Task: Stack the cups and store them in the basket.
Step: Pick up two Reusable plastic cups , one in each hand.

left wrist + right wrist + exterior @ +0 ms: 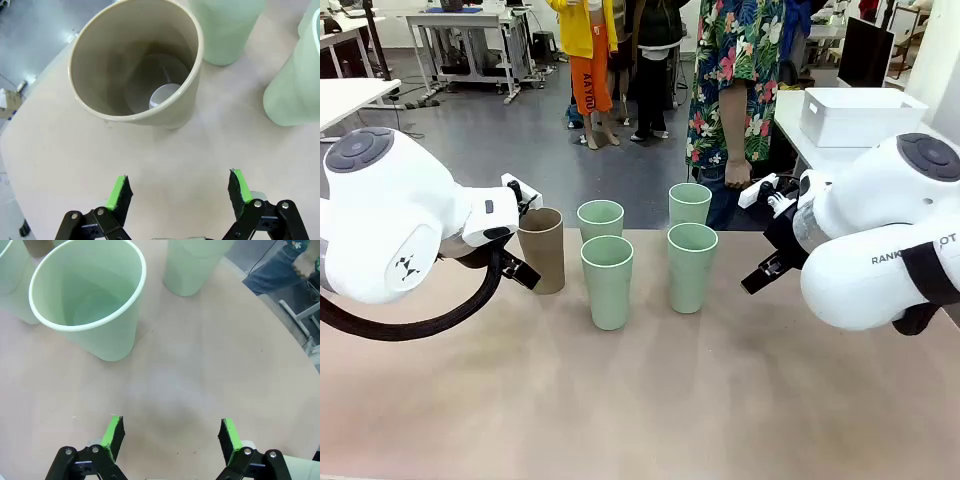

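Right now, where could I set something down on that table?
Free: the wide near strip of table, in front of the mint cups. Crowded: the far middle, where those four and the tan cup stand close.

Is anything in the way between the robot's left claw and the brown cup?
No, nothing visible. In the left wrist view the left gripper is open, and bare table lies between its fingers and the brown cup. The nearest green cup stands off to the side, not in the path.
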